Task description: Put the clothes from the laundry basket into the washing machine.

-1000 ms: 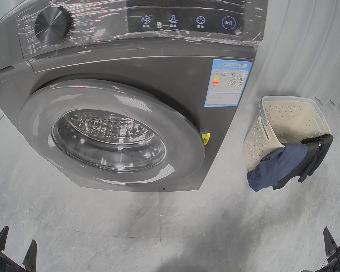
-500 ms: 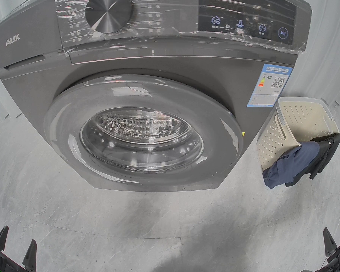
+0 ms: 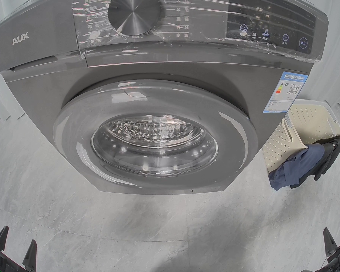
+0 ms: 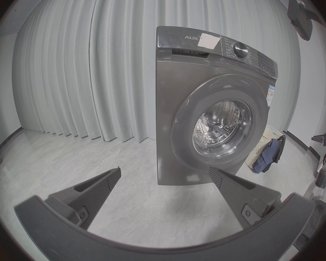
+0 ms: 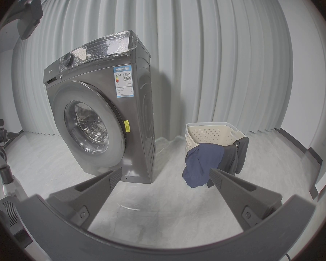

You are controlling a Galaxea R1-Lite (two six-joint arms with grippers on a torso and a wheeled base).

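Left fingers and right fingers wide apart, empty.

A pale grey, marble-veined tiled floor is spread beneath and ahead of the left pincer. White, pleated, floor-length curtains are hung well beyond it. Farther off than the right pincer, a dark skirting strip is run along a plain white wall.
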